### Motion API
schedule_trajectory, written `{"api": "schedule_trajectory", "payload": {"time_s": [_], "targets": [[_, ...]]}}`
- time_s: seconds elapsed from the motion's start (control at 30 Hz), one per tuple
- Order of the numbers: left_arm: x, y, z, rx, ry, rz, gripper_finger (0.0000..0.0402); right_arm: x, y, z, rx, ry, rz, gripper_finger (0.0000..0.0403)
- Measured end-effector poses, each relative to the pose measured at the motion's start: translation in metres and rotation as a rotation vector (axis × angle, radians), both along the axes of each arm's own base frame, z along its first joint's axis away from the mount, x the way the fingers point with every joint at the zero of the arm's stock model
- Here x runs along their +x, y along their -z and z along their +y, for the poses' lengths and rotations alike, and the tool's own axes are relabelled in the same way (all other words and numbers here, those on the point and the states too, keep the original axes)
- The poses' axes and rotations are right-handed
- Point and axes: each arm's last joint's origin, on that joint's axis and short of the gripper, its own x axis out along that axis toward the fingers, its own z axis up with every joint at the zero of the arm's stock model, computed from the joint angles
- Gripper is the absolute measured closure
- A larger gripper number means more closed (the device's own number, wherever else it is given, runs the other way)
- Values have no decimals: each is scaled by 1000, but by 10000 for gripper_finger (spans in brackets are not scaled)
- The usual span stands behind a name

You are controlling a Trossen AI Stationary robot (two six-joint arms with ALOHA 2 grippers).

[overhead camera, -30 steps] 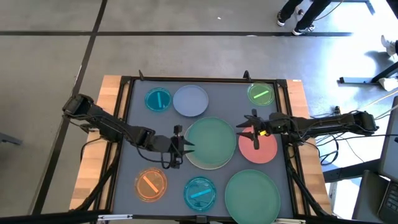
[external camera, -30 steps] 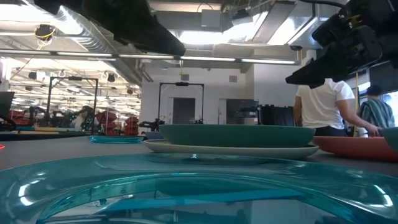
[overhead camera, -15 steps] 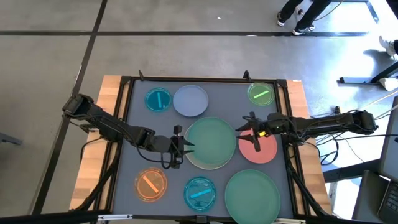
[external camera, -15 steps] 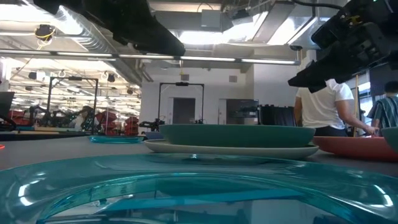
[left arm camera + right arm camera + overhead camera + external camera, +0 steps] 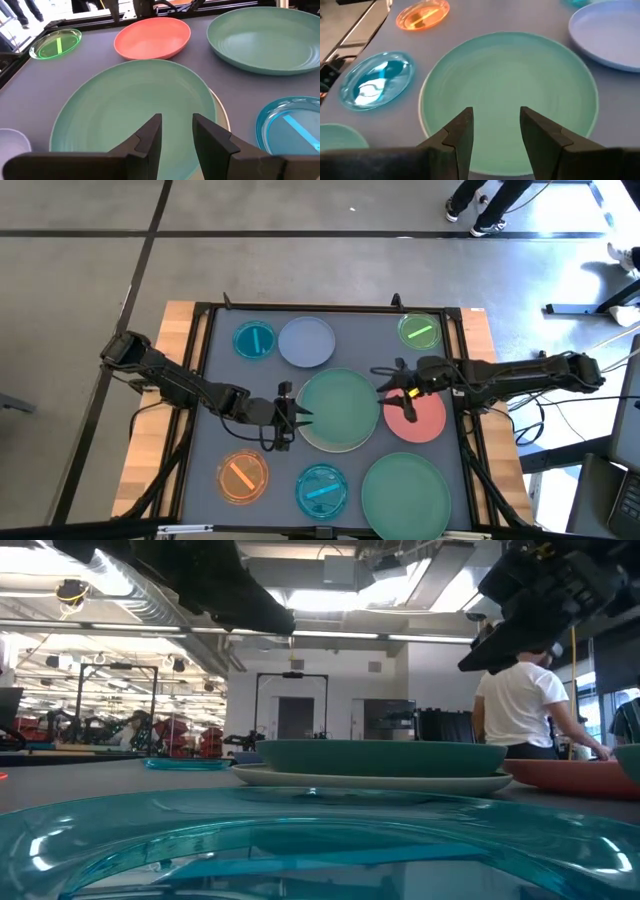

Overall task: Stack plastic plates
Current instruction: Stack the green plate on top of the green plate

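On the grey tabletop [image 5: 210, 440] we see the green plate [image 5: 340, 408] stacked on a cream one at centre, both the left gripper [image 5: 292, 416] and right gripper [image 5: 392, 381] parted and empty, no readable writing.

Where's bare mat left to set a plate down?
Bare mat lies between the lavender plate and small green plate. The left strip above the orange plate is taken by the left gripper. Crowded around the centre green plate.
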Motion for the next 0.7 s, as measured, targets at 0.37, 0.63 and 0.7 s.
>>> {"api": "schedule_trajectory", "payload": {"time_s": [0.37,0.63,0.7], "targets": [[0,0,0,-3,-1,-1,300,-6,-6,41,-19,-105,72,251],[0,0,0,-3,-1,-1,300,-16,-9,62,28,-124,173,251],[0,0,0,-3,-1,-1,300,-19,-9,65,52,-118,206,251]]}}
